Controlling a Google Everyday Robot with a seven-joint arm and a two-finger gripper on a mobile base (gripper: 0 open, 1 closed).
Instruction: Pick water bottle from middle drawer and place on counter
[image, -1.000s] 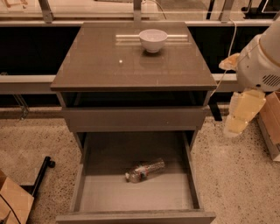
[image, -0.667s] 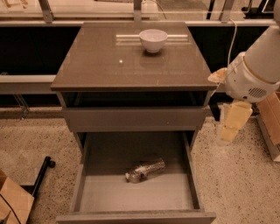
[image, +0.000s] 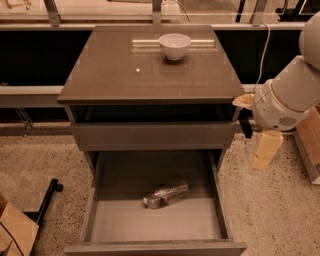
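The water bottle (image: 165, 194) lies on its side on the floor of the open middle drawer (image: 150, 226), cap end toward the lower left. The drawer is pulled far out below the cabinet. The glossy counter (image: 125, 70) is the cabinet top. My gripper (image: 265, 149) hangs from the white arm (image: 290, 95) to the right of the cabinet. It is outside the drawer, beside its right wall and above floor level, well apart from the bottle.
A white bowl (image: 175, 46) stands at the back of the counter, by the pale strip. A cardboard box (image: 15, 231) and a black stand leg (image: 47, 197) are at the lower left. A brown box (image: 311, 135) is at the right edge. The floor (image: 270, 210) is speckled beige.
The arm and gripper have moved left, closer to the cabinet's right side. The bottle, drawer and bowl have not moved.
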